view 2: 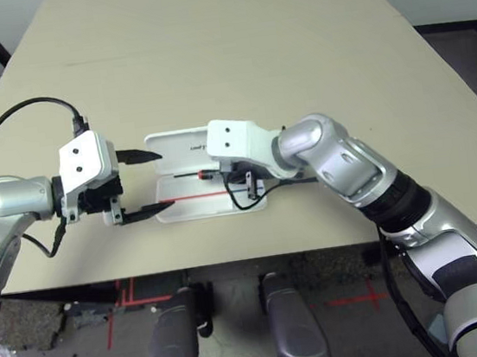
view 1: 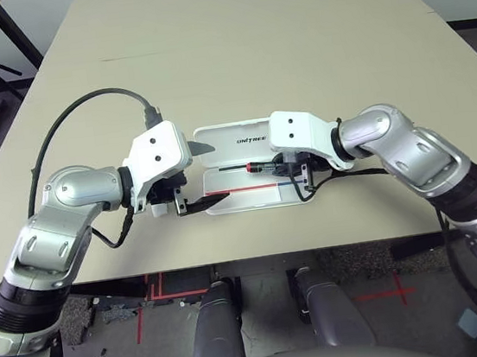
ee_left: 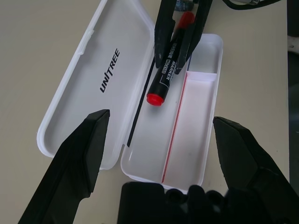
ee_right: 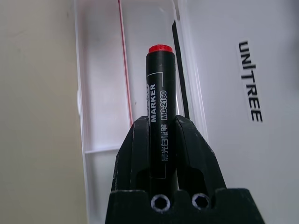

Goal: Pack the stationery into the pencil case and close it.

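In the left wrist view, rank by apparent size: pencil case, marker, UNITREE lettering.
1. Pencil case, open, by far the largest.
2. Marker, held by the right gripper.
3. UNITREE lettering; looks only slightly shorter than the marker.

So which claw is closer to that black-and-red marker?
The right. The right claw is clamped on the marker, holding it over the open pencil case. The left claw waits open at the case's end.

Open pencil case (view 2: 191,203) on table (view 2: 206,52), left pincer (view 2: 145,183) spread, right pincer perhaps holding marker (view 2: 206,175)
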Robot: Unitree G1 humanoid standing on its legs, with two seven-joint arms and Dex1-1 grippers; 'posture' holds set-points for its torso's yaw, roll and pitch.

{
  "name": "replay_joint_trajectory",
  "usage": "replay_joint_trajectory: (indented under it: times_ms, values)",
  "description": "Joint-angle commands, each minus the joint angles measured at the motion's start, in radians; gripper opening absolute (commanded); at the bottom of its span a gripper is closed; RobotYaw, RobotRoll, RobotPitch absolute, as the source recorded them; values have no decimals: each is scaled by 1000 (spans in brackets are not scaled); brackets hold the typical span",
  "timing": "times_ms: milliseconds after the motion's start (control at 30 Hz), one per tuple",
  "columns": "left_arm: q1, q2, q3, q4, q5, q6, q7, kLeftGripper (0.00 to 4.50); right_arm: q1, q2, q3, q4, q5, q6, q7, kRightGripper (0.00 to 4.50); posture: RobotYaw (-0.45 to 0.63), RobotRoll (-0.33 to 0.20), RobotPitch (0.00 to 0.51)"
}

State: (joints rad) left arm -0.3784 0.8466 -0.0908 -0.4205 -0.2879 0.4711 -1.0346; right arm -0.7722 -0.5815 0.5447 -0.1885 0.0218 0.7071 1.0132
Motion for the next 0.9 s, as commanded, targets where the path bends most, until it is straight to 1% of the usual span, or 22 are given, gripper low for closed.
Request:
replay_joint_trajectory:
  times_ms: [33,400,533,733,767,900]
  values:
    - [16,4,22,-47,-25,27,16,4500,-11,19,23,21,-27,-26,0,512,84,0,151]
    - [48,14,42,-78,-24,63,51,4500,-16,85,62,125,-112,-132,-2,512,120,0,146]
    - [58,9,57,-85,-25,98,81,4500,-18,100,38,148,-122,-140,-7,1968,121,0,147]
    - [61,5,61,-72,-16,122,119,4500,-4,73,-38,150,-66,-128,32,4324,109,0,152]
    - [62,3,63,-70,-16,128,126,4500,4,59,-55,146,-51,-119,47,4485,105,0,155]
    - [68,0,68,-70,-16,164,160,4500,22,1,-129,139,22,-94,107,4485,98,0,161]
